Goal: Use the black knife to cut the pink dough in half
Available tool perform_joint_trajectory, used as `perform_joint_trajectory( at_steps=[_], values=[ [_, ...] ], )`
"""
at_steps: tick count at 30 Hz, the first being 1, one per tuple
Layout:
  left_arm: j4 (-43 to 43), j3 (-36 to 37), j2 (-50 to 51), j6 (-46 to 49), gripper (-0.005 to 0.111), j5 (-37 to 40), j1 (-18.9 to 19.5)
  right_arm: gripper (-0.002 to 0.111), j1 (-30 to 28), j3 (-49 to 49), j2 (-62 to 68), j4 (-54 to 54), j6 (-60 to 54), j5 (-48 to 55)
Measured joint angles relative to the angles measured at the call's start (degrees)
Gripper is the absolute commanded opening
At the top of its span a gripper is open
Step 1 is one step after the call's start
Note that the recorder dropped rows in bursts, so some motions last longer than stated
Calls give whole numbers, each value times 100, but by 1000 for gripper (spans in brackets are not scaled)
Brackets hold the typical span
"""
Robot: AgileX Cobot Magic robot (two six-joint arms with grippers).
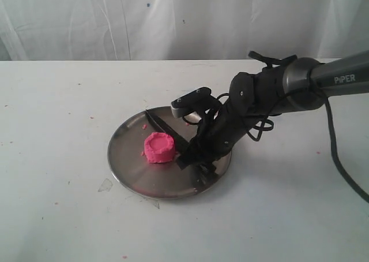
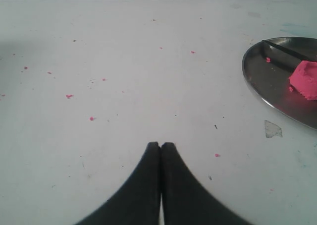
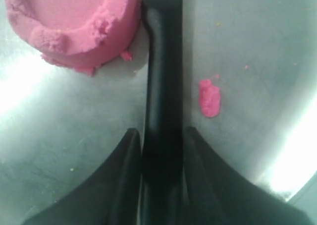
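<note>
- Over on the left, the left gripper (image 2: 160, 146) sits above the bare white table (image 1: 52, 158), its two fingertips (image 2: 152, 150) pressed flat together with nothing between them, well apart from the plate.
- From that wrist view the steel plate (image 2: 257, 81) shows at the edge, with a small pink crumb (image 2: 268, 60) on it and scattered pink specks out on the tabletop.
- Middle of the scene now: the steel plate (image 1: 124, 169) lies flat on the table, and the pink dough (image 1: 158, 147) stands on it as one whole squat round lump, dented on top.
- Just beside the dough on its right lies the black knife (image 1: 164, 128), blade pointing to the far rim of the plate, handle running down toward the gripper.
- In the right wrist view the knife (image 3: 162, 86) passes right against the side of the dough (image 3: 74, 27), and a pink smear (image 3: 209, 98) lies on the metal on the knife's other side.
- On the right, the right gripper (image 1: 196, 156) is down on the plate, and its fingers (image 3: 124, 175) are clamped on the knife handle, one on each flank.
</note>
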Motion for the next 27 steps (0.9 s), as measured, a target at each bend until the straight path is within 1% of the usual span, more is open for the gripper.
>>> perform_joint_trajectory(
  at_steps=[6, 16, 21, 25, 26, 27],
  values=[
    [0, 0, 0, 0, 0, 0, 0, 23, 0, 0, -462, -510, 392, 312],
    [0, 0, 0, 0, 0, 0, 0, 23, 0, 0, -883, -824, 779, 1886],
    [0, 0, 0, 0, 0, 0, 0, 23, 0, 180, -883, -837, 788, 2023],
    [0, 0, 0, 0, 0, 0, 0, 23, 0, 430, -883, -849, 788, 1756],
    [0, 0, 0, 0, 0, 0, 0, 25, 0, 490, -883, -849, 788, 1672],
    [0, 0, 0, 0, 0, 0, 0, 29, 0, 502, -883, -849, 788, 1649]
  ],
)
